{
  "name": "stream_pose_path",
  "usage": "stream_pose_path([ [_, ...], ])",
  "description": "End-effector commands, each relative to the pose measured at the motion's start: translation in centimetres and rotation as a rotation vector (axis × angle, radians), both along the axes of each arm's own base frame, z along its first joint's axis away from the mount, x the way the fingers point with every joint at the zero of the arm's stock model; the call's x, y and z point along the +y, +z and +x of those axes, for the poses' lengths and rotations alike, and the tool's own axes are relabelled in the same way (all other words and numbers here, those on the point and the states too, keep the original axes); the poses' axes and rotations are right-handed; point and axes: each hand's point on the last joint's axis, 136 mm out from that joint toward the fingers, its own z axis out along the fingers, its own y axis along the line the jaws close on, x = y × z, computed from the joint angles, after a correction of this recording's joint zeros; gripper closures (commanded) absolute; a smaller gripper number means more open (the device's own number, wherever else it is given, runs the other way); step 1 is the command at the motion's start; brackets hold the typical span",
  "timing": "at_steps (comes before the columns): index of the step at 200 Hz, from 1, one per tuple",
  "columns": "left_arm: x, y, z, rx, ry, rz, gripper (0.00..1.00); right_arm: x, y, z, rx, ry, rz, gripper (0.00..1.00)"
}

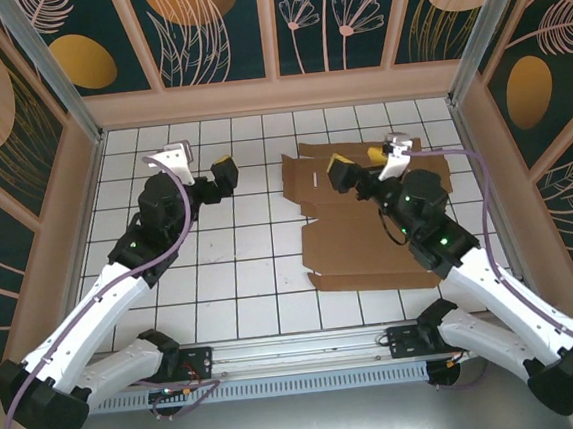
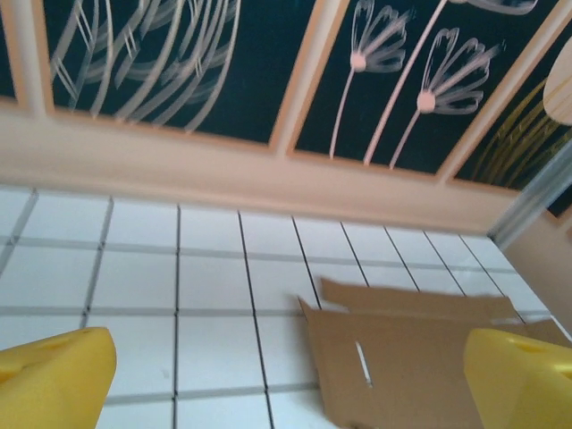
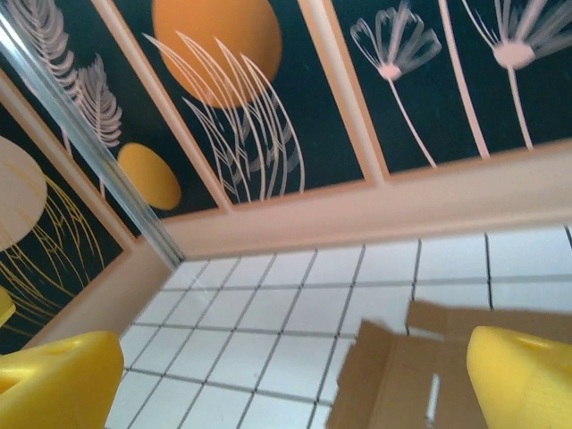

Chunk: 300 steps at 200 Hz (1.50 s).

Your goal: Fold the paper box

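Two arms, two end effectors, one cardboard sheet. My left arm rises from its near-left base, bends at the elbow and points its wrist toward the far wall. The left end effector (image 1: 221,175) is over bare tiles of the worktop (image 1: 241,269), just left of the paper box (image 1: 354,244). Its two yellow fingers (image 2: 54,375) are spread wide, with nothing between them. My right arm reaches from the near-right base across the right part of the sheet. The right end effector (image 1: 357,161) sits above the far portion of the cardboard, fingers likewise spread wide and holding nothing. The paper box lies unfolded on the worktop, right of centre, flaps out. One narrow slit (image 1: 316,180) is visible near its far-left corner.
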Motion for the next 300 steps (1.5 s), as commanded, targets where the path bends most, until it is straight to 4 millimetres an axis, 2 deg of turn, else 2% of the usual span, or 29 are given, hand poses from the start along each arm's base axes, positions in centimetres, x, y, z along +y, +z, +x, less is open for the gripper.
stream_pose_path([
  [1,-3.2,-6.5,-1.1,0.27,-0.129,-0.086,0.01,-0.4,-8.3,-0.4,0.324,0.027,-0.02,0.01],
  [15,-5.6,-8.8,-0.8,0.333,-0.205,-0.143,0.01,-0.7,-11.0,-0.3,0.388,-0.021,-0.063,0.01],
  [29,-7.4,-11.0,-0.2,0.352,-0.251,-0.121,0.01,-1.3,-13.7,-0.3,0.434,-0.046,-0.08,0.01],
  [35,-8.2,-12.0,0.1,0.374,-0.266,-0.089,0.07,-1.5,-14.8,-0.4,0.457,-0.05,-0.091,0.01],
  [43,-9.7,-13.0,0.4,0.41,-0.312,-0.052,0.21,-2.4,-16.0,-0.2,0.484,-0.089,-0.1,0.09],
  [51,-11.2,-13.6,0.4,0.436,-0.358,-0.033,0.42,-3.3,-17.1,0.0,0.517,-0.12,-0.098,0.22],
  [56,-11.8,-14.6,0.4,0.465,-0.37,-0.019,0.55,-3.8,-17.8,0.1,0.542,-0.137,-0.092,0.31],
  [58,-12.0,-15.0,0.3,0.473,-0.376,-0.013,0.6,-4.0,-17.9,0.2,0.549,-0.144,-0.087,0.35],
  [61,-12.8,-14.5,0.6,0.464,-0.39,-0.015,0.66,-4.4,-18.3,0.2,0.564,-0.157,-0.08,0.44],
  [62,-13.0,-14.5,0.6,0.464,-0.394,-0.015,0.68,-4.5,-18.5,0.3,0.568,-0.16,-0.078,0.44],
  [63,-13.2,-14.6,0.6,0.467,-0.398,-0.012,0.7,-4.6,-18.6,0.3,0.572,-0.165,-0.075,0.49],
  [64,-13.4,-14.7,0.6,0.469,-0.402,-0.01,0.72,-4.8,-18.7,0.3,0.575,-0.17,-0.073,0.49],
  [69,-14.2,-15.2,0.6,0.48,-0.414,-0.005,0.83,-5.3,-19.2,0.4,0.592,-0.188,-0.06,0.67],
  [77,-15.5,-16.1,0.7,0.506,-0.439,-0.007,0.99,-6.0,-19.8,0.5,0.606,-0.215,-0.047,0.79],
  [90,-17.6,-17.8,1.0,0.556,-0.476,-0.02,1.0,-7.1,-20.9,0.6,0.634,-0.253,-0.039,1.0],
  [94,-18.4,-17.3,1.2,0.552,-0.491,-0.036,1.0,-7.4,-21.3,0.6,0.643,-0.262,-0.037,1.0],
  [96,-18.8,-18.3,1.3,0.575,-0.495,-0.03,1.0,-7.5,-21.5,0.6,0.647,-0.265,-0.037,1.0],
  [100,-19.5,-19.0,1.3,0.592,-0.509,-0.033,1.0,-7.7,-21.8,0.7,0.652,-0.266,-0.036,1.0],
  [110,-21.2,-20.0,1.7,0.612,-0.527,-0.024,1.0,-7.7,-22.5,0.7,0.665,-0.248,-0.03,1.0],
  [128,-23.8,-21.8,1.9,0.647,-0.554,0.004,1.0,-9.2,-23.9,0.8,0.717,-0.32,-0.025,1.0],
  [140,-25.2,-23.2,1.9,0.681,-0.562,0.029,1.0,-10.8,-24.9,0.6,0.752,-0.4,-0.024,1.0],
  [159,-26.8,-25.5,1.5,0.742,-0.597,0.084,1.0,-11.8,-26.4,0.4,0.81,-0.446,-0.024,1.0],
  [190,-26.2,-27.8,1.2,0.778,-0.57,0.112,1.0,-13.1,-28.2,-0.1,0.862,-0.511,-0.086,0.97],
  [228,-23.7,-31.7,0.8,0.866,-0.462,0.216,1.0,-12.3,-30.6,-0.6,0.935,-0.47,-0.118,0.93],
  [275,-18.8,-33.8,0.1,0.95,-0.322,0.229,1.0,-8.4,-33.1,-1.4,1.012,-0.332,-0.184,0.9],
  [296,-15.8,-33.8,0.1,0.993,-0.257,0.158,1.0,-5.3,-33.8,-1.8,1.024,-0.249,-0.211,0.88],
  [300,-15.1,-33.8,0.1,0.995,-0.242,0.149,1.0,-4.3,-33.9,-2.0,1.037,-0.207,-0.199,0.87],
])
